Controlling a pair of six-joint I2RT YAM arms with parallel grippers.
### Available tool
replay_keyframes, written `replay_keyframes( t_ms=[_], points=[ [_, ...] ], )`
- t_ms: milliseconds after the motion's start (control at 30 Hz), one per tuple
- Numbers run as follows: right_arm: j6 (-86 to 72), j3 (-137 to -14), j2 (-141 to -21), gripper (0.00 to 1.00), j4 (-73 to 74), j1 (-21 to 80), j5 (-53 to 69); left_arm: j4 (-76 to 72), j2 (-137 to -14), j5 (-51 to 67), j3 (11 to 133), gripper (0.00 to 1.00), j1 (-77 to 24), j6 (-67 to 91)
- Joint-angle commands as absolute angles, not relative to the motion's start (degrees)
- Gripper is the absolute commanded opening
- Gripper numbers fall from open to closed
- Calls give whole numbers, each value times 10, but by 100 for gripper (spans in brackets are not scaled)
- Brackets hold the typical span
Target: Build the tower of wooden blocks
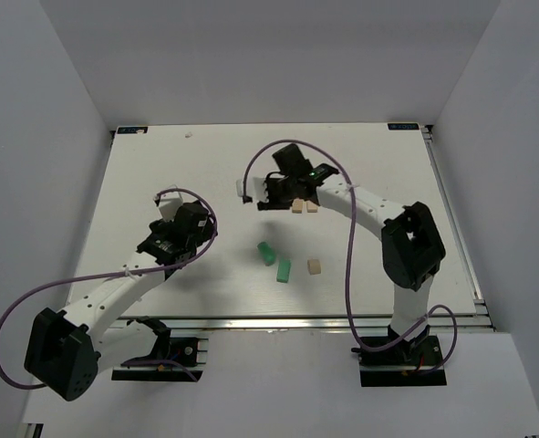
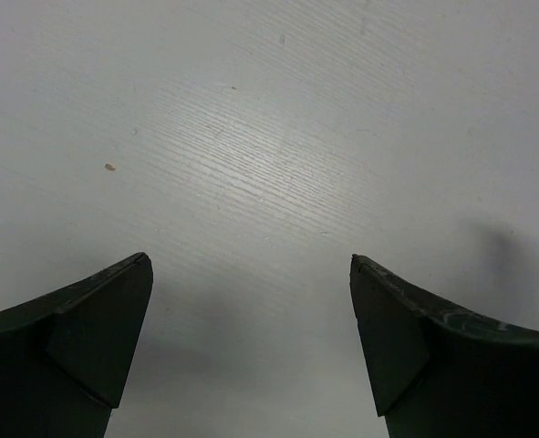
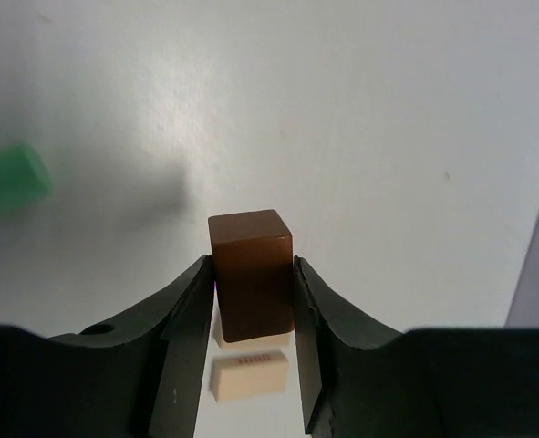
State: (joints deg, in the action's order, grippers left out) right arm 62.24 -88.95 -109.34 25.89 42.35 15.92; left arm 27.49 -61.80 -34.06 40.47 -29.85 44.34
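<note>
While the right gripper (image 3: 251, 266) pinches the dark brown block (image 3: 249, 246) close by the two tan blocks (image 1: 304, 208) at far centre, lowering it squarely matters; the left gripper (image 2: 251, 269) gapes wide, empty.

You've got a white satiny worktop (image 2: 269, 137), fine ribbed grain like printed wood, a few specks. The brown block (image 3: 251, 274) in your right claw (image 3: 251, 266): smooth, waxy sheen on top. The pale block (image 3: 249, 376) under it: matt, raw-looking wood. Your left claw (image 2: 251, 263), fingers (image 2: 96, 338): dull dark plastic, edges scuffed.
</note>
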Motion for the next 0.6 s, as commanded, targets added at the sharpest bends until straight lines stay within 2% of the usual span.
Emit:
replay_keyframes(
  t_ms=[0,467,567],
  points=[
    [627,-910,-1062,6,279,379,155,280,-621,-345,432,98,-301,438],
    [654,-940,-1120,7,302,309,132,299,-635,-364,462,98,-301,433],
    [657,-941,-1125,10,310,301,131,292,-629,-358,454,98,-301,432]
  ],
)
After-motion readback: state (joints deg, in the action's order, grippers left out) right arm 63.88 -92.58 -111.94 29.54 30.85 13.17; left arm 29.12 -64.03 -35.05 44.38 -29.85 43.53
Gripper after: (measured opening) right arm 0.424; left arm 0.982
